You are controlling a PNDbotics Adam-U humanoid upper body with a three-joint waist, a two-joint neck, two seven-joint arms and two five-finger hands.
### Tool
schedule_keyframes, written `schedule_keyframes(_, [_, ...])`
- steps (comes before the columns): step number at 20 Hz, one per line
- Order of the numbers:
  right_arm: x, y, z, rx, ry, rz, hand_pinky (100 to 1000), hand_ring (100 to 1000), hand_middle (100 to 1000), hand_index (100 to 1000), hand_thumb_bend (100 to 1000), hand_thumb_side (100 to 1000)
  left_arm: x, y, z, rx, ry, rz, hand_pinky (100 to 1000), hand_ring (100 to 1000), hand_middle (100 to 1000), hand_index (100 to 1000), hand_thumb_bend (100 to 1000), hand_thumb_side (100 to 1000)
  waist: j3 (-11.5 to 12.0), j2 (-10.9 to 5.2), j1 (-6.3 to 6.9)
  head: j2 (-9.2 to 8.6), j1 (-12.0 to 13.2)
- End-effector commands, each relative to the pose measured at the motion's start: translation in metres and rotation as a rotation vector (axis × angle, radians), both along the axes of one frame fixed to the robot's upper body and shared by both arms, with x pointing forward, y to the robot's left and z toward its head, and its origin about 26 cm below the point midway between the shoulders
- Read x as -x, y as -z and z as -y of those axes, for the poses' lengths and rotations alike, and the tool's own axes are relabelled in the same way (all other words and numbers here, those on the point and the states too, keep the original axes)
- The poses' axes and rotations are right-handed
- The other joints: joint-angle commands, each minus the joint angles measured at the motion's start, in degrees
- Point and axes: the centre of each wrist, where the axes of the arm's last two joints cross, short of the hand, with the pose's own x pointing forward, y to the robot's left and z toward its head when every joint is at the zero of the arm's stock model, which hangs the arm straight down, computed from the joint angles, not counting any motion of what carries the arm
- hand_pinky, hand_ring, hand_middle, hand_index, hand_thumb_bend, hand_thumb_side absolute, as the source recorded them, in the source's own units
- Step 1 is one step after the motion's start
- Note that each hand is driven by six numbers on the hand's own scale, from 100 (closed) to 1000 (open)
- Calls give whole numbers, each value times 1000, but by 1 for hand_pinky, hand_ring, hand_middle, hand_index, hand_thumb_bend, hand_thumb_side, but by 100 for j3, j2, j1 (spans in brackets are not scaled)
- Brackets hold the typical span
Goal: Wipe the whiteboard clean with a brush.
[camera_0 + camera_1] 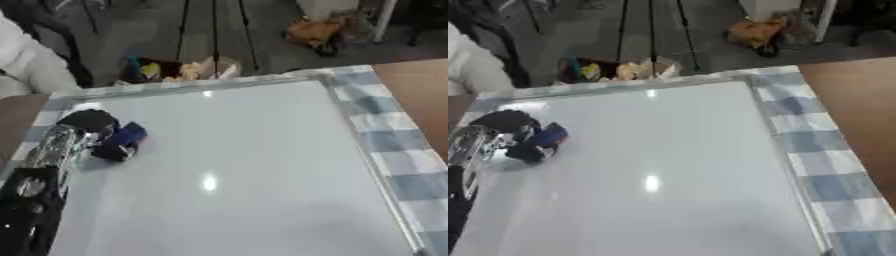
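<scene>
The whiteboard (236,170) lies flat on the surface, over a blue-and-white checked cloth (389,135) that shows along its right side and far edge. Lying flat, the board can be pressed from above without tipping, and the cloth probably keeps it from sliding during strokes.

The left hand (87,122) reaches in along the whiteboard's left edge and sits near its far-left corner. Its fingers are curled around the brush (122,141), a dark blue block with a darker underside. The brush rests on the whiteboard just inside the left edge, with its darker face turned toward the board. This is the working orientation: the wiping face must contact the board, and the closed grasp lets the arm drag the brush without losing it.

The whiteboard appears clean in both views. Only ceiling-light reflections show on it; no ink marks can be made out. Judged from this, the wipe is either at its last corner or largely complete.

The right hand shows in neither view, so the state of its fingers is unknown.

Beyond the whiteboard's far edge, a bin of mixed items (175,70) stands on the floor, well apart from the work.
</scene>
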Motion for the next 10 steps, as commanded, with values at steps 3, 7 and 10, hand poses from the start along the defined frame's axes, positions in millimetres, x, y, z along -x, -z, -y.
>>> schedule_keyframes(3, [1,-6,1,11,0,22,832,839,571,907,100,954,8,-4,2,1,80,-13,666,517,280,398,100,721,0,-83,-20,-19,-40])
schedule_keyframes(7, [1,-6,1,13,0,22,832,838,571,907,100,953,18,-6,9,-12,171,3,652,504,268,385,100,714,16,-82,-12,-24,-58])
schedule_keyframes(10, [1,-6,2,12,1,23,831,838,572,906,100,951,27,-9,14,-27,238,10,645,493,255,369,100,697,23,-82,-9,-38,-72])
